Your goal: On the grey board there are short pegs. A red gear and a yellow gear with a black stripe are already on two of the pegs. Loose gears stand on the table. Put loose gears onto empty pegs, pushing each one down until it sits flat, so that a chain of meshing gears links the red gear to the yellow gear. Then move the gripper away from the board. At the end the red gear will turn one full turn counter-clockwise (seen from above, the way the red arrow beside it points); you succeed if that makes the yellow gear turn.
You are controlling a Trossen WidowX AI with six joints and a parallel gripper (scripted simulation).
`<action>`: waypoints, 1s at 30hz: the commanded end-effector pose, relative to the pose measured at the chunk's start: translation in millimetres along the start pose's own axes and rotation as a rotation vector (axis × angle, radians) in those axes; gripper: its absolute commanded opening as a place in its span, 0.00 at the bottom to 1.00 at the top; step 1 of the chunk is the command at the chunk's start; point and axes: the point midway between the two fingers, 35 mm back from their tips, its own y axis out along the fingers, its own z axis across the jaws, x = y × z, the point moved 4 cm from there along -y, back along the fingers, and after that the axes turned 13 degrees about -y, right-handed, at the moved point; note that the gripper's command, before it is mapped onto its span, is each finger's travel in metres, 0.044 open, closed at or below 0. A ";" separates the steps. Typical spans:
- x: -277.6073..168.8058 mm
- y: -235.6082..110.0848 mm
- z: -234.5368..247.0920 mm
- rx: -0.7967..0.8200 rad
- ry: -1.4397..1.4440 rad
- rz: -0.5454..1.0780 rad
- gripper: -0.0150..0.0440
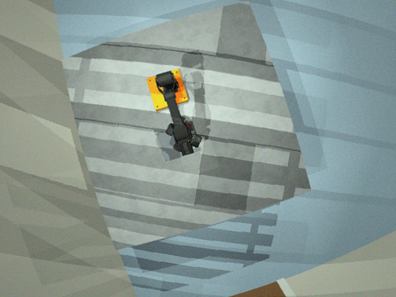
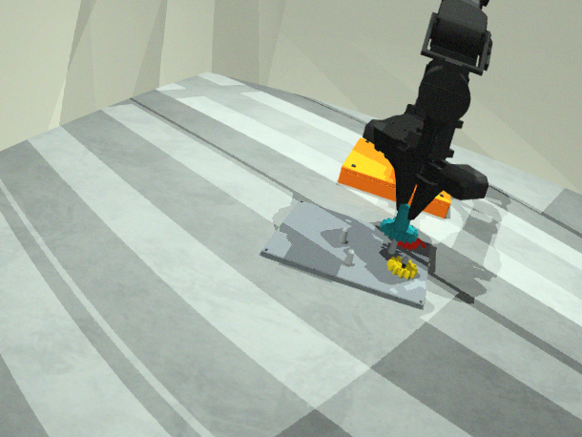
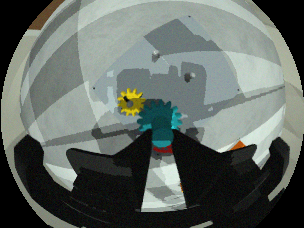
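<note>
My gripper (image 2: 406, 210) (image 3: 162, 133) is shut on the upright stem of a teal gear (image 2: 399, 231) (image 3: 159, 111), held above the grey board (image 2: 296, 243) (image 3: 220, 80). The teal gear is close over the red gear (image 2: 413, 244) (image 3: 162, 149), which it partly hides. A grey peg (image 2: 392, 246) shows just below the teal gear; it is not seen on the peg. The yellow gear (image 2: 397, 268) (image 3: 137, 104) sits on its peg beside them. Two bare pegs stand farther off, one (image 2: 344, 236) (image 3: 156, 54) and another (image 2: 349, 258) (image 3: 190, 76). The top view shows the arm covering most of the board.
The orange base plate (image 1: 155, 94) (image 2: 367, 162) of the arm lies behind the board. The red gear and yellow gear are close to the held gear. No other loose gear is seen on the table. Broad shadows cross the table and board.
</note>
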 end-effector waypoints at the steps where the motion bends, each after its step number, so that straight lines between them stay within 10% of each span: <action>1: -0.6 8.4 -0.7 -0.006 0.052 0.003 0.25; 30: -1.6 25.3 -0.4 -0.006 0.077 0.003 0.25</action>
